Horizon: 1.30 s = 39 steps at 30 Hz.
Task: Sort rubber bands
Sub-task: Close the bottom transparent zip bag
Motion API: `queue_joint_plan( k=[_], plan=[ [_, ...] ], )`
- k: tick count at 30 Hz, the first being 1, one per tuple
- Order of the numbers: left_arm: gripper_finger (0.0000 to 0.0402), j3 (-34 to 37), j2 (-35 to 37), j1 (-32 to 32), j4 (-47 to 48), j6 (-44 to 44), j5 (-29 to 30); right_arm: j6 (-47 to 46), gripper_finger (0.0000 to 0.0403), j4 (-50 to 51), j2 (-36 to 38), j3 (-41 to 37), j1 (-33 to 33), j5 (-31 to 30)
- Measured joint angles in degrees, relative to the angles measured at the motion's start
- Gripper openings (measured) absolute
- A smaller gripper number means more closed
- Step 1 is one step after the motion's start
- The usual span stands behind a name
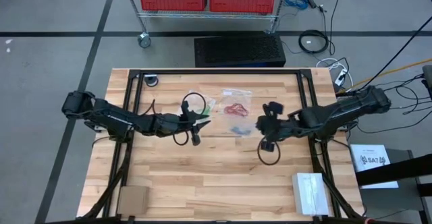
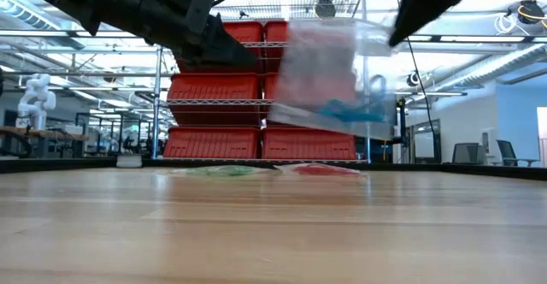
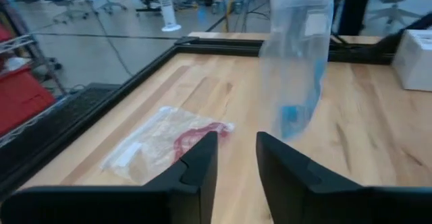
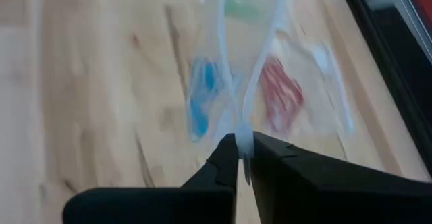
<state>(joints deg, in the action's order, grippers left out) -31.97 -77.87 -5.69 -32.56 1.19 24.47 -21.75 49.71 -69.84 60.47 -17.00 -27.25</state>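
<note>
Bare wooden table (image 2: pixel 273 233) fills the foreground of the low view; nothing rests on its near part

Left side: left gripper (image 1: pixel 200 124) sits over the table left of centre, fingers (image 3: pixel 196 166) spread apart with a clear gap between them, holding nothing. Just beyond it a clear bag with green rubber bands (image 1: pixel 206 106) lies flat on the wood; in the low view it shows as a low green smear (image 2: pixel 224 171)

Centre: a second clear bag holding red rubber bands (image 1: pixel 236 107) lies flat on the table beside the green one, also seen from the left wrist (image 3: pixel 192 137) and, blurred, from the right wrist (image 4: pixel 280 92)

Centre, lifted: a third clear bag (image 2: pixel 333 79) hangs in the air above the table, top edge up, blue rubber bands (image 2: pixel 350 110) gathered in its lower part. Same bag seen from the left wrist (image 3: pixel 297 55) and from above (image 1: pixel 239 129)

Right side: right gripper (image 4: pixel 244 158) is right of centre, fingers pressed together on the top edge of the hanging bag, pinching the plastic between the tips. In the high view it sits at (image 1: pixel 264 124)
</note>
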Motion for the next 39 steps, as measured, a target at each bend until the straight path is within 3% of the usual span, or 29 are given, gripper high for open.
queue_joint_plan(
  k=[7,14,19,26,30,33,36,39],
  plan=[
    [0.012,0.0,0.0,0.0,0.7,-0.04,4.19,-9.91,0.0,10.41,-0.86,0.0,0.16,-1.77],
    [0.0121,0.0,0.0,0.0,1.03,-0.07,4.98,-12.09,0.0,9.78,-7.2,0.01,0.14,2.19],
    [0.0121,0.0,0.0,0.0,1.83,-0.09,4.98,-9.15,0.0035,-0.82,-13.32,0.0,0.14,10.54],
    [0.0121,0.0,0.0,0.0,1.85,-0.17,4.98,1.3,0.0135,-19.58,-17.99,0.0,0.14,17.01],
    [0.0121,-0.02,0.0,0.0,2.03,-0.59,4.9,4.44,0.018,-20.41,-17.86,0.0,0.24,16.73],
    [0.0121,-0.04,0.0,-0.05,2.51,-2.32,0.31,5.63,0.0186,-15.61,-17.68,0.02,0.98,15.73],
    [0.0121,-0.07,0.0,-0.64,5.43,-4.75,-7.47,4.52,0.0159,-6.62,-18.09,0.0,2.28,7.86],
    [0.0121,-0.07,0.0,-1.47,8.38,-6.45,-9.75,2.37,0.0112,-0.34,-18.16,-1.8,4.58,3.14]
  ],
)
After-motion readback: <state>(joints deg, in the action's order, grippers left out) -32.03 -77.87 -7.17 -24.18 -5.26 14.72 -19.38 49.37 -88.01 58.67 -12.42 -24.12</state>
